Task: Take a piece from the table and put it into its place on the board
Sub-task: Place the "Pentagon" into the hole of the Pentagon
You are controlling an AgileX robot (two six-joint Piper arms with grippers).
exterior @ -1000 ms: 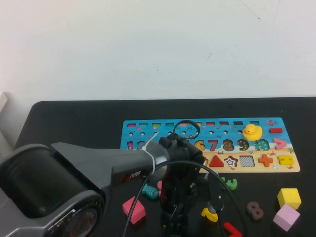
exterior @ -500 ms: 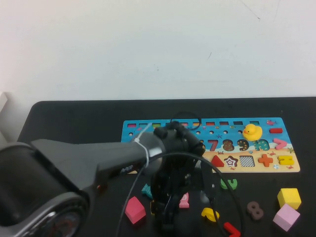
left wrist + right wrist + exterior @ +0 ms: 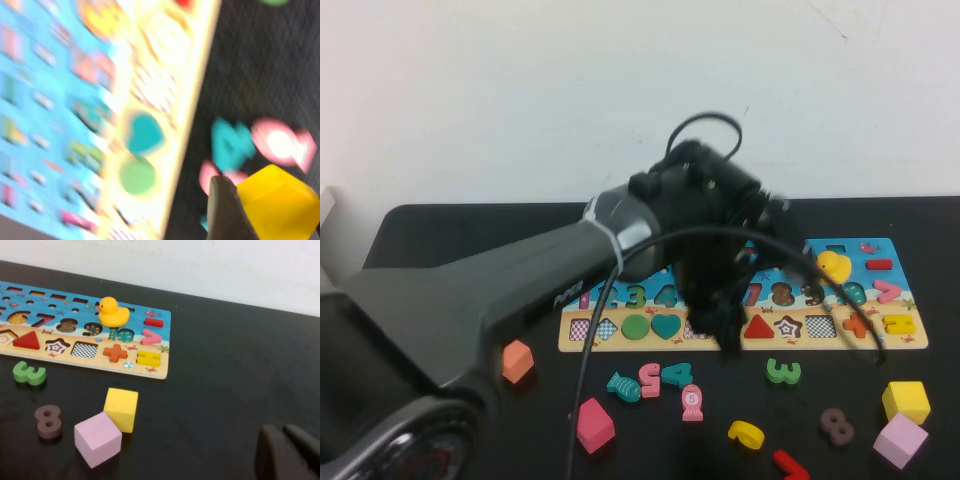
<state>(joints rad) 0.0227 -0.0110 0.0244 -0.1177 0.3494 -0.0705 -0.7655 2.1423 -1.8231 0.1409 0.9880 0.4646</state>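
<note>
The left arm has lifted and swung away from the near part of the black tabletop (image 3: 440,240) where it hung a second ago; the left gripper (image 3: 725,325) now hovers over the middle of the board (image 3: 910,340), above the row of shape slots. In the left wrist view its fingers (image 3: 227,210) pinch the yellow piece (image 3: 277,207), raised above the tabletop near the board's tan edge. With the arm gone from the foreground, things it hid earlier now show: a teal number four (image 3: 677,374), a pink fish (image 3: 692,401) and an orange block (image 3: 517,361). The board's green circle (image 3: 635,327) and teal heart (image 3: 666,326) are also uncovered. The right gripper (image 3: 287,452) sits high over the tabletop to the right of the board, fingers pressed together and empty. The yellow duck (image 3: 113,312) stands on the board.
</note>
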